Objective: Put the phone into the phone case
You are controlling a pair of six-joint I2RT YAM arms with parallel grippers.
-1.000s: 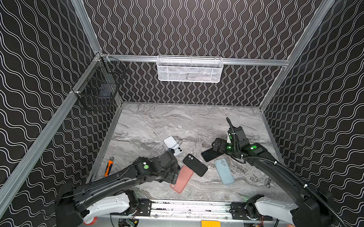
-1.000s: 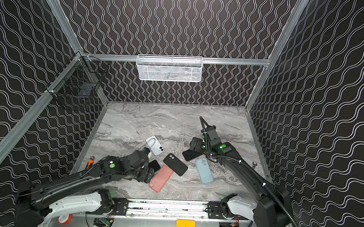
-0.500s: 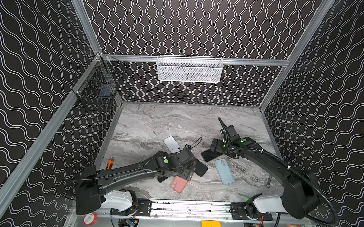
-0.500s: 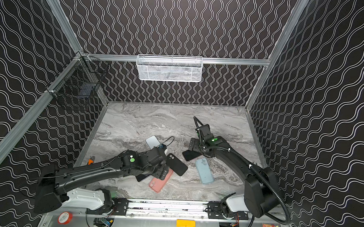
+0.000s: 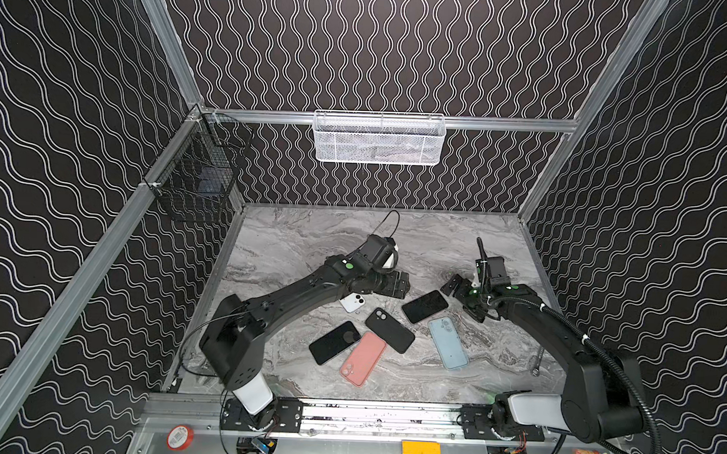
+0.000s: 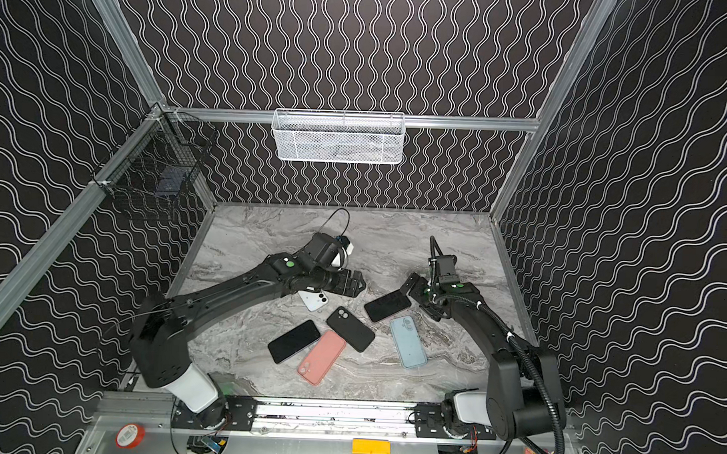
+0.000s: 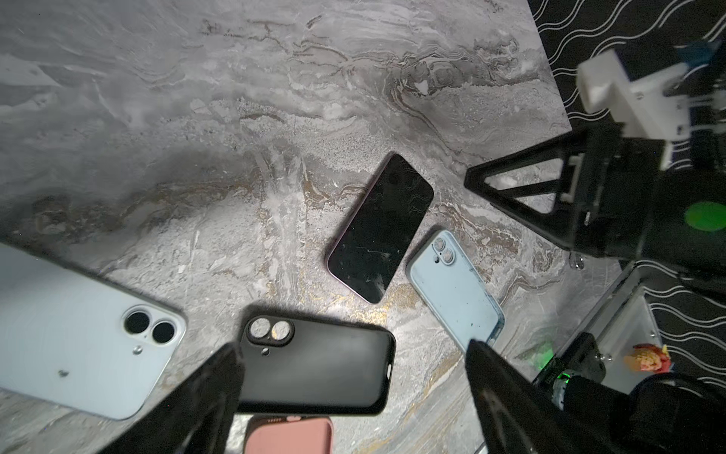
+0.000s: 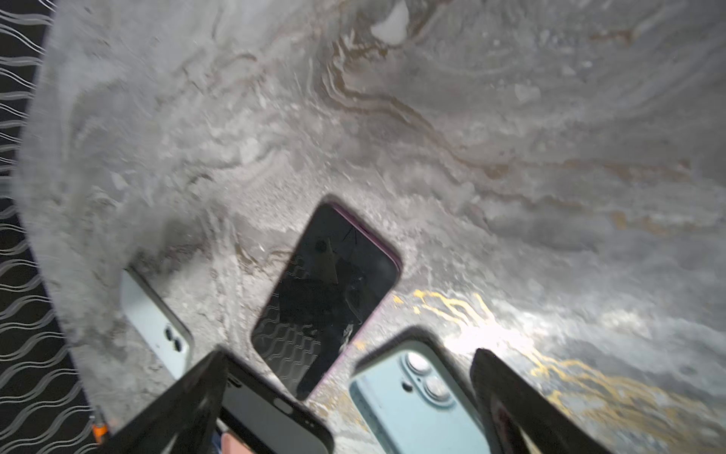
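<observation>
An empty black phone case (image 5: 389, 324) (image 6: 350, 329) (image 7: 318, 365) lies back up at mid-table. A black phone (image 5: 424, 306) (image 6: 387, 306) (image 7: 381, 228) (image 8: 330, 291) with a purple edge lies screen up just right of it. A second black phone (image 5: 335, 342) lies screen up beside a pink case (image 5: 363, 358). My left gripper (image 5: 397, 284) (image 6: 353, 284) (image 7: 353, 350) hovers open behind the black case, holding nothing. My right gripper (image 5: 461, 300) (image 6: 421, 298) (image 8: 349, 355) stands open and empty just right of the purple-edged phone.
An empty light blue phone case (image 5: 448, 342) (image 8: 416, 401) lies back up at the right. A white phone (image 5: 353, 303) (image 7: 78, 334) sits partly under the left arm. A small metal tool (image 5: 538, 363) lies front right. A white basket (image 5: 377, 137) and a black wire basket (image 5: 197, 185) hang on the walls.
My left arm swung from the front left over the phones toward the table's middle, uncovering the second black phone. The right gripper came down and turned beside the purple-edged phone.
</observation>
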